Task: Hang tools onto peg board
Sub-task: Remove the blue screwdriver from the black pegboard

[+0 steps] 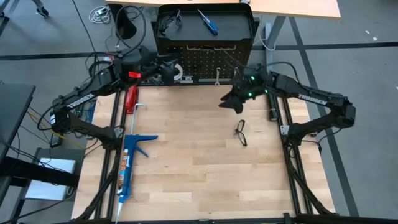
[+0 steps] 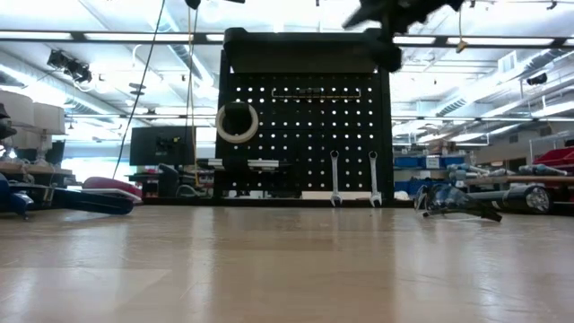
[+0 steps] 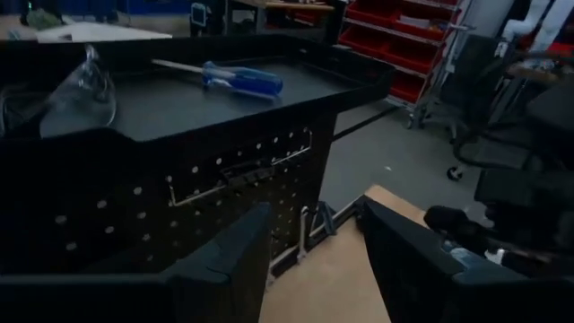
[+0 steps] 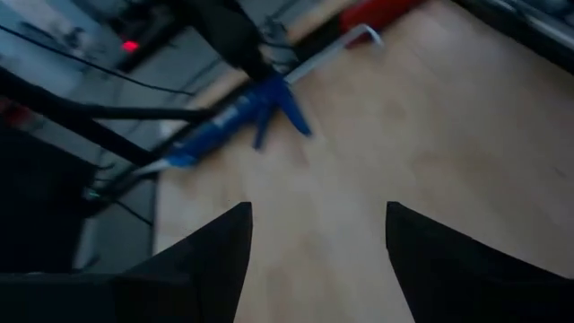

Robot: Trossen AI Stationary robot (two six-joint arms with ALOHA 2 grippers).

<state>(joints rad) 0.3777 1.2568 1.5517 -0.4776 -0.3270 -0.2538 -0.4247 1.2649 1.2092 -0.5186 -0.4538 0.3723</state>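
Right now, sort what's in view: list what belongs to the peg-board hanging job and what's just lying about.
Job:
black perforated metal peg board
white tape roll, hung
two silver wrenches, hung
blue-handled screwdriver, on the board's top shelf
black-framed safety glasses, on the table

Lying about:
long blue caulking gun
red-handled tool

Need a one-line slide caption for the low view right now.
Peg board holding tape roll and two wrenches, safety glasses lying on the table.
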